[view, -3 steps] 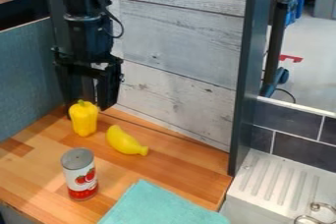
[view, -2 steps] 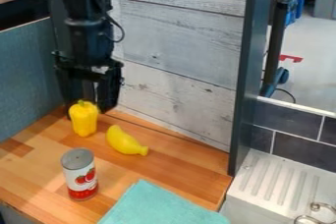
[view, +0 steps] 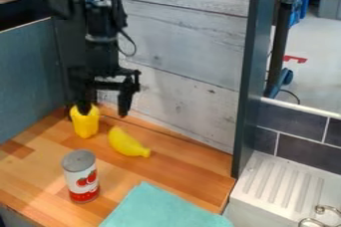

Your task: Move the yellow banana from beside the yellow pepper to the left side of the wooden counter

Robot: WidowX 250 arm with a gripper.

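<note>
The black gripper (view: 104, 112) hangs at the upper left of the counter, open, with a wide gap between its fingers. Its left finger is in front of the top of a yellow bell pepper (view: 85, 124), and whether they touch I cannot tell. The right finger is above and behind a yellow banana (view: 128, 143), apart from it. Nearer the front, a can (view: 81, 176) with a red and white label stands upright.
A teal cloth (view: 164, 209) lies at the counter's front edge. Behind stands a wall of whitewashed planks (view: 183, 47), with a blue-grey panel (view: 28, 75) at left. A dark upright post (view: 251, 76) separates the counter from a white sink (view: 283, 186).
The arm and gripper have shifted to the right, and the left finger now overlaps the pepper's top. The fingers look farther apart. Pepper, banana, can and cloth keep their places.
</note>
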